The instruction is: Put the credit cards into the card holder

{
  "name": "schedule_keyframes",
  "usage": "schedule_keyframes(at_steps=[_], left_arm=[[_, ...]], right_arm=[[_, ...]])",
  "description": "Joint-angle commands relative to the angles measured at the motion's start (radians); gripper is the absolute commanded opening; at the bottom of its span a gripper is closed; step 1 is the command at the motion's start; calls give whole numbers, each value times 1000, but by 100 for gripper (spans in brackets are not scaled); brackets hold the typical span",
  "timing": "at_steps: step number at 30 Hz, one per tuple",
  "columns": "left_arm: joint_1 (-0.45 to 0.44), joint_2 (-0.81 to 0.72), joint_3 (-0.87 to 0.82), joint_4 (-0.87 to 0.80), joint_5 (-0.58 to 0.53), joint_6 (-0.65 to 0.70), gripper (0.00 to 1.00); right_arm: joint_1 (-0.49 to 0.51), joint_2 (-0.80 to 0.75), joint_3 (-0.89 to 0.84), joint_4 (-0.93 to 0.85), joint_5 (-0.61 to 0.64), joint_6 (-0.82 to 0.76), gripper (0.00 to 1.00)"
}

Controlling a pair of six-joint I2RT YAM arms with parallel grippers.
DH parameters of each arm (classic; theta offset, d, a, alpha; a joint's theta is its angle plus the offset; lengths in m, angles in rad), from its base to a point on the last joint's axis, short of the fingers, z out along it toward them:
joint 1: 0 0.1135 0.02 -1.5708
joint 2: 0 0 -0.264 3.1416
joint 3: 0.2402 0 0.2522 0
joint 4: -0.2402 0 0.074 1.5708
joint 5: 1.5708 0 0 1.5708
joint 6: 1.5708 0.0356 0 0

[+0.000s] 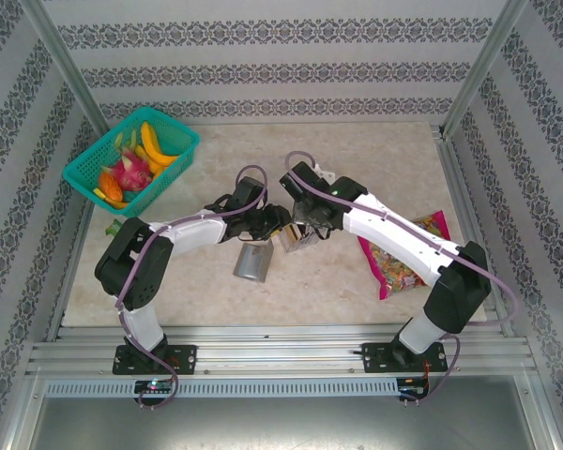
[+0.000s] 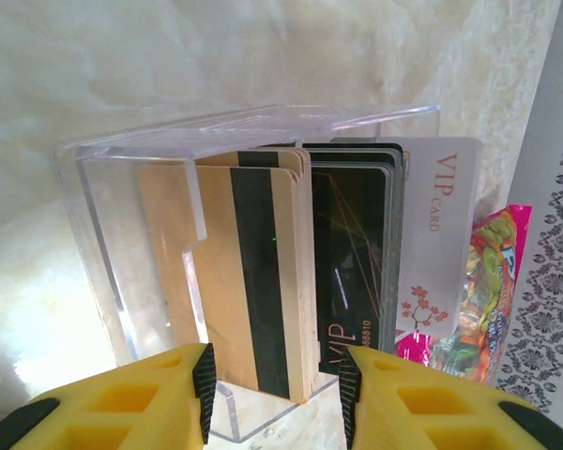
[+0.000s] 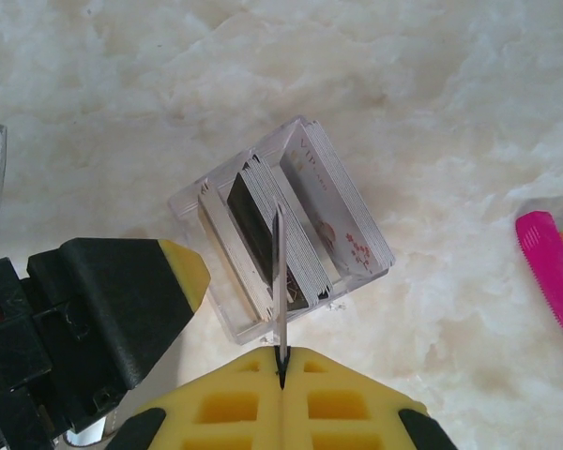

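Observation:
Several credit cards stand upright in a small clear tray (image 2: 103, 234): tan ones with a black stripe (image 2: 263, 281), dark ones (image 2: 357, 253) and a white VIP card (image 2: 441, 225). My left gripper (image 2: 274, 384) is open. Its pads sit either side of the tan cards' lower end, with a gap on both sides. My right gripper (image 3: 281, 375) is shut on one thin card (image 3: 279, 272), seen edge-on above the tray (image 3: 192, 202). The card holder (image 1: 251, 263) is the clear tray; a separate grey object lies on the table just in front of the left gripper (image 1: 277, 223).
A colourful candy bag (image 1: 403, 253) lies under the right arm's forearm. A green basket (image 1: 174, 128) of toy fruit stands at the back left. The left gripper's black-and-yellow finger (image 3: 122, 300) is close beside the tray in the right wrist view. Metal frame posts border the table.

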Motion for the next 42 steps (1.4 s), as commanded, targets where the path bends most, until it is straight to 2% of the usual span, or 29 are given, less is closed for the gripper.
schedule_keyframes(at_steps=[1, 5, 8, 11, 17, 24, 34, 38, 42], left_arm=[[-10, -18, 2, -68, -34, 37, 43], [-10, -15, -8, -62, -55, 28, 43], [-9, 2, 3, -55, -54, 23, 44], [-9, 34, 25, -49, -41, 15, 44], [-8, 70, 44, -52, -47, 5, 43], [-7, 97, 50, -45, -43, -11, 41], [-8, 99, 56, -57, -40, -12, 39], [-7, 99, 55, -62, -39, -9, 39], [-7, 103, 57, -62, -35, -12, 39]], right_arm=[[-43, -44, -34, 27, -73, -30, 0], [-110, -59, -55, 38, -142, -94, 0], [-147, -48, -64, 84, -172, -228, 0], [-179, -8, -48, 118, -277, -379, 0], [-198, 60, -19, 118, -246, -606, 0], [-255, 119, -15, 131, -292, -648, 0], [-259, 192, 8, 152, -308, -658, 0], [-259, 171, -8, 189, -330, -646, 0], [-256, 213, 8, 166, -341, -632, 6]])
